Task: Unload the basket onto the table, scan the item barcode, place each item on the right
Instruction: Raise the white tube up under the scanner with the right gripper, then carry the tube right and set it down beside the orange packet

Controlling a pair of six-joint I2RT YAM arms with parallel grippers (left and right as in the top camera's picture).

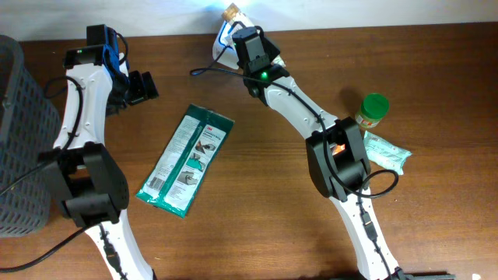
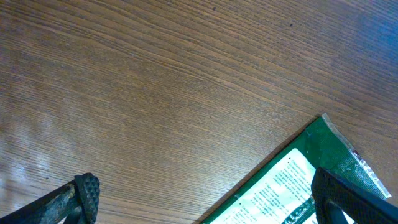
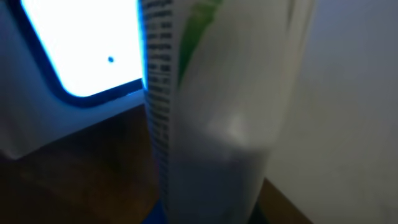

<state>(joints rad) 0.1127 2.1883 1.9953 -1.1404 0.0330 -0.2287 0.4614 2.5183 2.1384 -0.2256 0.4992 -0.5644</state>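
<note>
Wooden table [image 1: 264,210], its far edge lit by a pale glow.

1. Right gripper [image 1: 237,29]: clamped shut on the white printed item [image 3: 211,124], held upright just beside the bright scanner window [image 3: 74,43].
2. Left gripper [image 1: 140,85]: jaws spread wide, empty, hovering over bare wood near the green package [image 1: 187,159].
3. Off to my right: green-lidded jar [image 1: 373,109] and pale packet [image 1: 387,153]. Far left: grey basket [image 1: 19,117].

Step in hand, as I judge it: presenting the barcode. For the next move I would turn the print squarely toward the window.
</note>
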